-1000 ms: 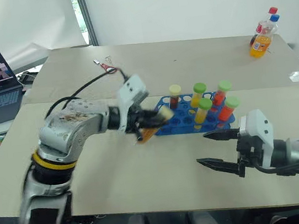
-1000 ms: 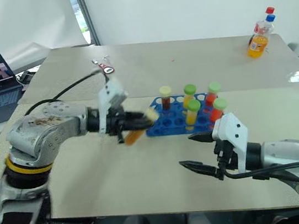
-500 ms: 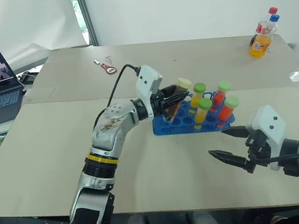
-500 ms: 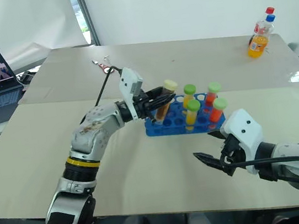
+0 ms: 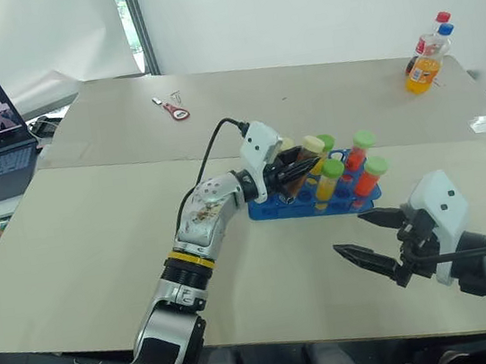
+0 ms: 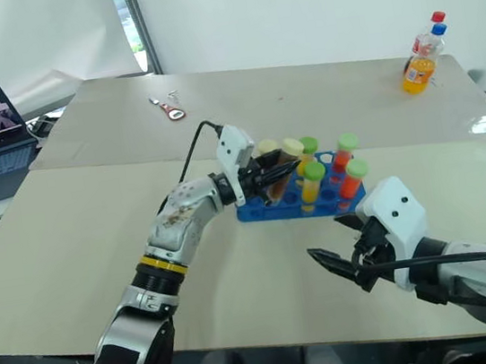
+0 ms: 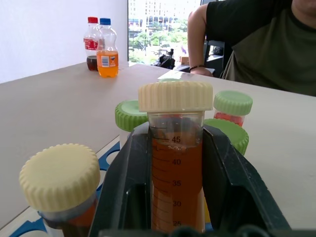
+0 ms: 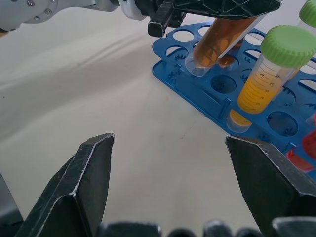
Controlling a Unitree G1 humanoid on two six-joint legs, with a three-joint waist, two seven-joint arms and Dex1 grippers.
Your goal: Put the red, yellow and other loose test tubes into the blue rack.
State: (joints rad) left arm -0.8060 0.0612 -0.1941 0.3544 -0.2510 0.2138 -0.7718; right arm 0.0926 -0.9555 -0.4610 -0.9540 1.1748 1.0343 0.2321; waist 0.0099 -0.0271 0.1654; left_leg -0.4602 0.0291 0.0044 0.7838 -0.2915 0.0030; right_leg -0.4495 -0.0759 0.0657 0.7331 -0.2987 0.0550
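Beige table (image 5: 95, 221), with blue rack (image 5: 269, 207) near its middle, already holding four green-capped tubes, yellow and orange-red, and one brown tube with pale cap. Left gripper (image 5: 300, 168) pinching brown test tube (image 7: 177, 168) with pale-yellow cap, tilted, its bottom tip right at a hole on rack's near side. Right gripper (image 5: 369, 241) spread wide, holding nothing, well above table and near rack. Two soda bottles (image 5: 428, 52) at far corner, close together
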